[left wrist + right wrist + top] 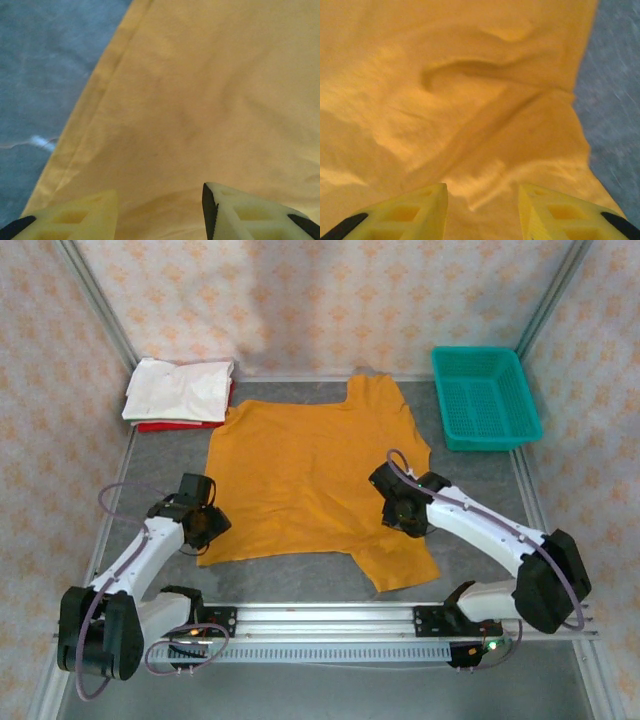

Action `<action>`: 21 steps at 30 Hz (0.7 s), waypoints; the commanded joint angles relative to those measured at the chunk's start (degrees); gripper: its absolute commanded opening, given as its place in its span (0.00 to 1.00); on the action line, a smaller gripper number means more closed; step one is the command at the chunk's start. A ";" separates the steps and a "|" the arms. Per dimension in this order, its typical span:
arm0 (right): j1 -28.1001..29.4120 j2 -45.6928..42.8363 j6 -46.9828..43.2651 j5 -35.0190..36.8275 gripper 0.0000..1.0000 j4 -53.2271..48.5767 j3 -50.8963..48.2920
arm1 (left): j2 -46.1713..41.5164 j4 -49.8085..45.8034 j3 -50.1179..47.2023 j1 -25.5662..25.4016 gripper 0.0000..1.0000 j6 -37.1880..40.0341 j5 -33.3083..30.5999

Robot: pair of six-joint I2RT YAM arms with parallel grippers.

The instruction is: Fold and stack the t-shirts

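While half-open, empty, left tool point(160, 202), right tool point(482, 195)

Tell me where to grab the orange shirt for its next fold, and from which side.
Probably the near sleeve of the orange shirt: it juts out past the body toward the near edge of the table, lying flat with free edges. Come from the right with the right gripper, which is open and closest, pinching the sleeve's outer edge.

Grey tabletop point(480, 478), evenly lit; silver metal frame posts point(97, 300) rising from its far corners; peach floral-patterned walls point(330, 290) behind and beside it.
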 commanded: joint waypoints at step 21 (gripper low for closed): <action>-5.39 -5.43 -6.45 1.35 0.42 17.38 -13.83 | 2.90 -13.94 -1.50 -2.08 0.65 -11.27 -9.16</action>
